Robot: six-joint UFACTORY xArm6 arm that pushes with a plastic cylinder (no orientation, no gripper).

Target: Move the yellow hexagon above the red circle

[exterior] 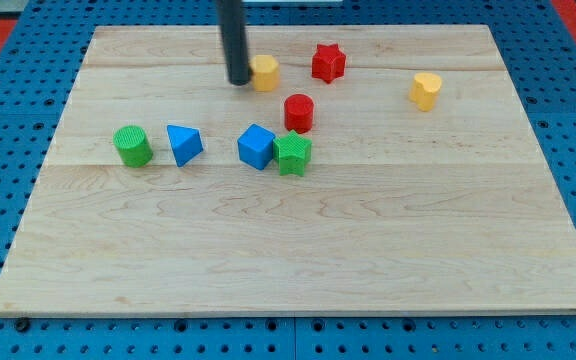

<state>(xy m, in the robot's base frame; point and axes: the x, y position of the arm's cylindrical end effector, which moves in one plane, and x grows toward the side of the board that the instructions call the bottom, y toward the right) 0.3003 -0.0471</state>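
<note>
The yellow hexagon (265, 72) lies near the view's top, just up and to the left of the red circle (299, 112). My tip (239, 80) rests on the board right against the hexagon's left side. The dark rod rises from it to the view's top edge. The red circle stands a little above the green star and the blue cube.
A red star (328, 62) lies right of the hexagon. A yellow heart-like block (426, 90) is at the upper right. A blue cube (256, 146) and green star (292, 153) touch below the red circle. A blue triangle (183, 144) and green cylinder (132, 146) lie left.
</note>
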